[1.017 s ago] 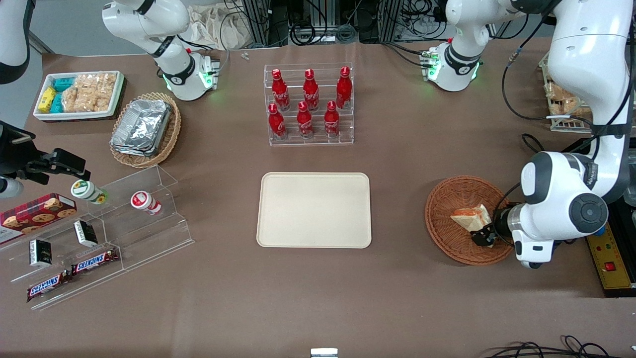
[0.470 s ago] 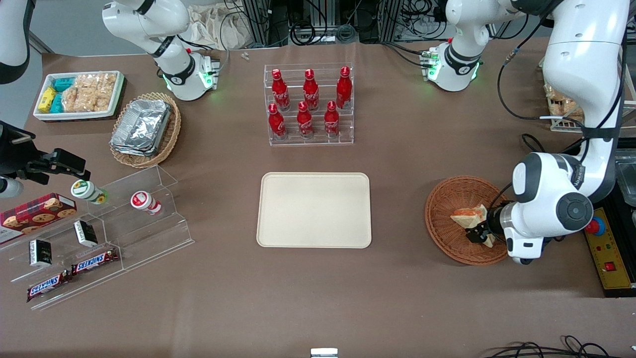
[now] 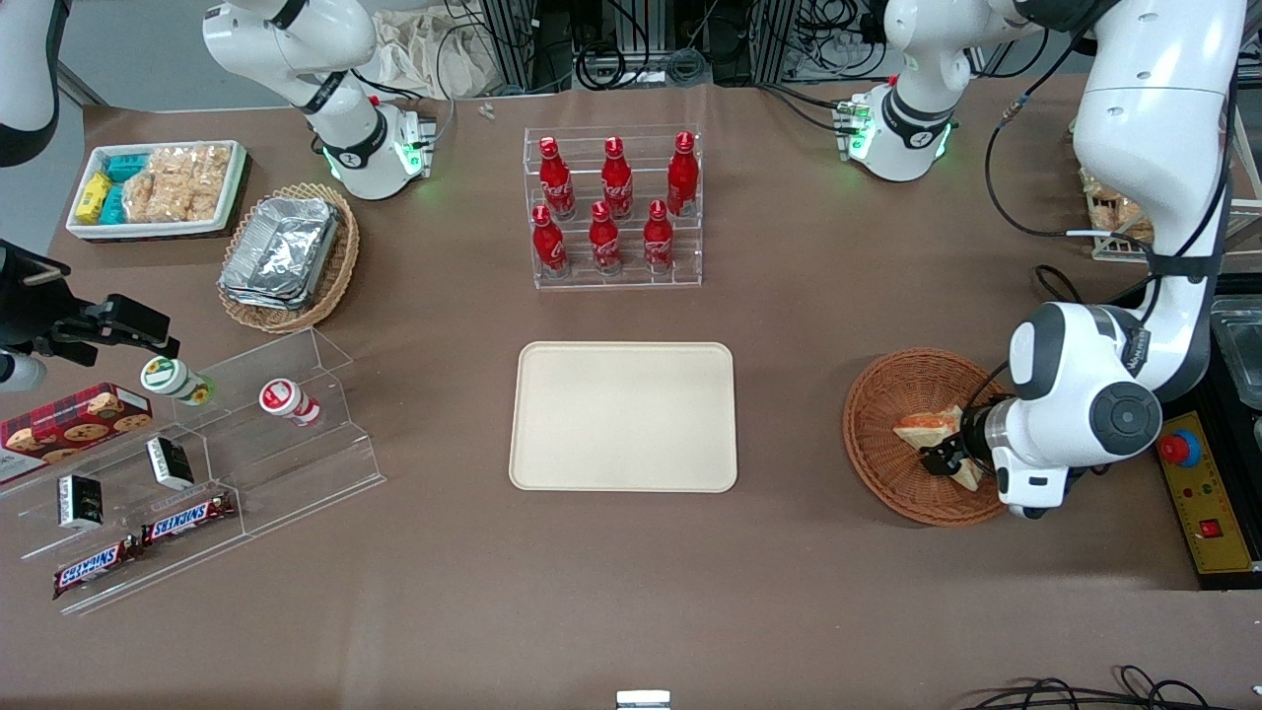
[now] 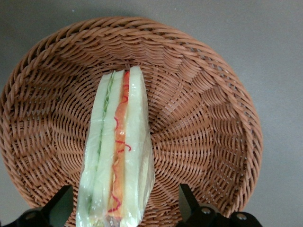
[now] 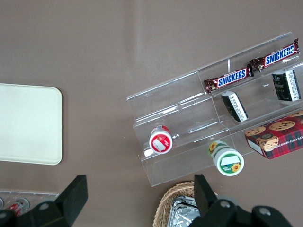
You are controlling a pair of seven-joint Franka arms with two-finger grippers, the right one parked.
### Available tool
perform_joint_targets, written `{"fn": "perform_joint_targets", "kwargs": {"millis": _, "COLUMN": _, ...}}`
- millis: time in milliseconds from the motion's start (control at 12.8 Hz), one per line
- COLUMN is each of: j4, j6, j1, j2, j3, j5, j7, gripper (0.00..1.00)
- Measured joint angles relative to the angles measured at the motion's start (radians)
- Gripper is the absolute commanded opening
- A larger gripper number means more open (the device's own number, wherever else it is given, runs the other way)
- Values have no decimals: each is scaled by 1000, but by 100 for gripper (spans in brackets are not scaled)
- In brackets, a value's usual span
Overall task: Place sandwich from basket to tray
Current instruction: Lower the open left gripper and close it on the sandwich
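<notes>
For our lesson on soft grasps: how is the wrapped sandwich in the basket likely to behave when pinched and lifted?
The sandwich probably squashes easily: soft bread layers, thin filling. Its clear glossy wrap may be slippery. It looks light, standing on edge in the basket, so it could tip. The open tool straddles it.

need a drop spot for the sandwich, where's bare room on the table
The tray is bare. Bare tabletop also lies between the tray and the basket. The basket is crowded: the open gripper straddles the sandwich. Bottle rack borders the tray.
</notes>
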Motion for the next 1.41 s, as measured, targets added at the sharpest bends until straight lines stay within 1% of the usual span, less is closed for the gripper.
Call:
{"fn": "perform_joint_targets", "kwargs": {"millis": 235, "j4": -34, "j6": 39, "j1": 0, "j2": 0, "j3": 0, "j5": 3, "j7": 0, "gripper": 100}}
{"fn": "perform_joint_targets", "kwargs": {"millis": 313, "j4": -38, "j6": 46, "j1": 0, "j2": 1, "j3": 0, "j5": 3, "j7": 0, "gripper": 93}}
{"fn": "perform_joint_targets", "kwargs": {"millis": 391, "j4": -41, "j6": 52, "j1": 0, "j2": 3, "j3": 0, "j5": 3, "j7": 0, "gripper": 71}}
{"fn": "perform_joint_targets", "kwargs": {"millis": 470, "j4": -42, "j6": 58, "j1": 0, "j2": 5, "j3": 0, "j5": 6, "j7": 0, "gripper": 42}}
{"fn": "perform_joint_targets", "kwargs": {"millis": 548, "j4": -42, "j6": 63, "j1": 0, "j2": 7, "j3": 1, "j5": 7, "j7": 0, "gripper": 15}}
{"fn": "perform_joint_targets", "kwargs": {"millis": 626, "j4": -42, "j6": 64, "j1": 0, "j2": 9, "j3": 1, "j5": 8, "j7": 0, "gripper": 0}}
{"fn": "perform_joint_targets", "kwargs": {"millis": 1096, "j4": -38, "j6": 67, "j1": 3, "j2": 9, "j3": 2, "j5": 8, "j7": -27, "gripper": 0}}
{"fn": "perform_joint_targets", "kwargs": {"millis": 1252, "j4": -15, "j6": 55, "j1": 3, "j2": 3, "j3": 1, "j5": 8, "j7": -27, "gripper": 0}}
{"fn": "perform_joint_targets", "kwargs": {"millis": 1409, "j4": 46, "j6": -46, "j1": 3, "j2": -16, "j3": 0, "j5": 9, "j7": -27, "gripper": 0}}
